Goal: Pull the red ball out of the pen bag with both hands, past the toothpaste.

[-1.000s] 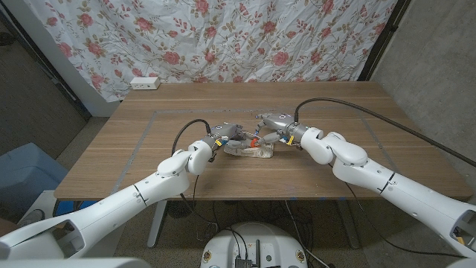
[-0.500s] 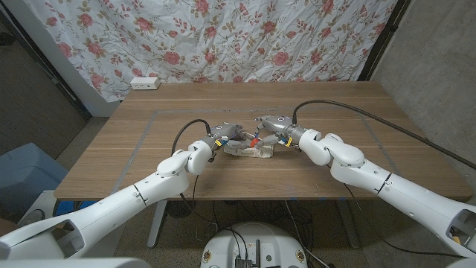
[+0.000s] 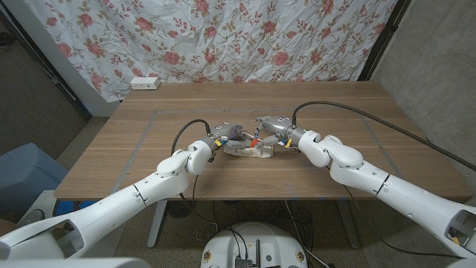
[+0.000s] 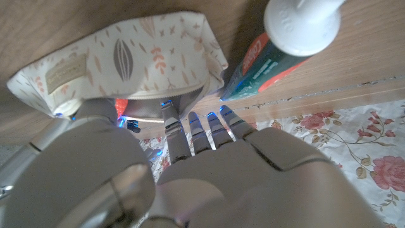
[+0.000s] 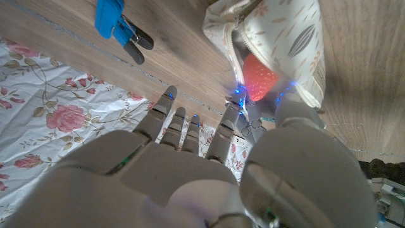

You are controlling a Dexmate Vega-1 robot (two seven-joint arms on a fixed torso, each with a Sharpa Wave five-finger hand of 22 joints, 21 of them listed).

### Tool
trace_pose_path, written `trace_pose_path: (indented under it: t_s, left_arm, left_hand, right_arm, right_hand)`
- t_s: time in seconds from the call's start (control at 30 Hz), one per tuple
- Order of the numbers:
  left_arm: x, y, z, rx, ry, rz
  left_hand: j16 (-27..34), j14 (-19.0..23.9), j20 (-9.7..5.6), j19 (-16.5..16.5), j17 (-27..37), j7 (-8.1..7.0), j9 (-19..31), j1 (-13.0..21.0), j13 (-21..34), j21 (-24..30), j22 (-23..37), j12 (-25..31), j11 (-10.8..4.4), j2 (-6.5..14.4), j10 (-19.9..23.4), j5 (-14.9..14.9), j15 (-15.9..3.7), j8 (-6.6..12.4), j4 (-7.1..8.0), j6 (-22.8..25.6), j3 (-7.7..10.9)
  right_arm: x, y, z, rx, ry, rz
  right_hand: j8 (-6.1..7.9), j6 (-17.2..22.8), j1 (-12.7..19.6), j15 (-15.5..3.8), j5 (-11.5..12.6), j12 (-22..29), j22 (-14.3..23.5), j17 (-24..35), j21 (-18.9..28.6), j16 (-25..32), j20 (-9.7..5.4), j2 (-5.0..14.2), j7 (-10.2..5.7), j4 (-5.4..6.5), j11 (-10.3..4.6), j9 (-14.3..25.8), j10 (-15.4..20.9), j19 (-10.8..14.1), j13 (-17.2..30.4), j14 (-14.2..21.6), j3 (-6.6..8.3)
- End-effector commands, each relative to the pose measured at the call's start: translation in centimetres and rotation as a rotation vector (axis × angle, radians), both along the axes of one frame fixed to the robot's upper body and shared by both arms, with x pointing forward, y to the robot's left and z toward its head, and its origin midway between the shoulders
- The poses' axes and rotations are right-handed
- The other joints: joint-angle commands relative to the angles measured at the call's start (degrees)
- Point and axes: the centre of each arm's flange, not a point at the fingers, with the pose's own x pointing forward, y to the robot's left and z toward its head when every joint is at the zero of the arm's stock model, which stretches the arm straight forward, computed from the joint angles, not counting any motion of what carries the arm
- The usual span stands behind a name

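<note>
The cream patterned pen bag (image 3: 249,152) lies mid-table between my two hands. My left hand (image 3: 227,135) grips its near end, with the thumb on the fabric (image 4: 114,57) and the fingers (image 4: 199,126) under the rim. The red ball (image 5: 259,76) sits in the bag's open zipper mouth (image 5: 278,31) and shows as a red speck (image 3: 253,141) in the head view. My right hand (image 3: 270,126) is at that mouth with its fingers (image 5: 231,117) spread, and its thumb and fingertip are on either side of the ball. The toothpaste (image 4: 266,66), white-capped, lies beside the bag.
A blue clip (image 5: 117,25) lies on the wooden table (image 3: 335,104) near the bag's open end. A white power strip (image 3: 145,83) sits at the far left edge. A floral curtain hangs behind the table.
My right hand has come down slightly. The left hand and the bag have stayed where they were.
</note>
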Motion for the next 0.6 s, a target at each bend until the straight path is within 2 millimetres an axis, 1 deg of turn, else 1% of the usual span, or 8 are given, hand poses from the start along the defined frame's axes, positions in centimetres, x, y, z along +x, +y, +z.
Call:
trace_pose_path:
  t_s: [0.03, 0.43, 0.6]
  left_arm:
    - [0.05, -0.07, -0.2, 0.001, 0.003, -0.002]
    - [0.02, 0.01, -0.36, 0.0, 0.008, 0.001]
    - [0.0, 0.08, -0.38, 0.002, 0.007, 0.0]
  left_hand:
    - [0.3, 0.2, 0.14, 0.1, 0.1, -0.29, 0.0, -0.2, 0.1, 0.4, 0.1, 0.4, 0.19, 0.0, 0.0, -0.1, 0.2, 0.06, -0.39, -0.1, 0.0]
    - [0.4, 0.3, 0.2, 0.2, 0.1, -0.37, 0.0, -0.2, 0.1, 0.4, 0.1, 0.3, 0.16, 0.1, 0.0, -0.1, 0.19, 0.04, -0.5, -0.2, 0.06]
    - [0.3, 0.3, 0.25, 0.2, 0.1, -0.41, -0.1, -0.2, 0.1, 0.4, 0.1, 0.3, 0.17, 0.2, 0.0, -0.1, 0.22, 0.04, -0.54, -0.2, 0.09]
  right_arm:
    - [-0.39, 0.1, -0.29, 0.011, -0.027, 0.01]
    - [-0.89, 0.16, -0.49, 0.02, -0.052, 0.016]
    - [-0.86, 0.2, -0.59, 0.021, -0.045, 0.017]
  right_hand:
    - [0.71, 1.4, 0.7, -0.13, 0.5, 0.3, 0.0, 0.3, 0.3, 0.6, -0.32, 0.3, -0.01, -0.01, 0.07, 0.4, 0.8, 0.7, 0.2, 0.8, 0.19]
    - [1.24, 2.1, 1.2, -0.66, 0.6, 0.5, 0.0, 0.4, 0.4, 0.9, -0.55, 0.15, 0.35, -0.01, 0.08, 0.5, 1.5, 1.3, 0.2, 1.6, 0.16]
    - [1.55, 2.6, 1.5, -0.79, 0.6, 0.5, 0.0, 0.4, 0.4, 1.0, -0.63, 0.07, 0.28, -0.03, -0.06, 0.6, 1.7, 1.5, 0.2, 1.8, 0.15]
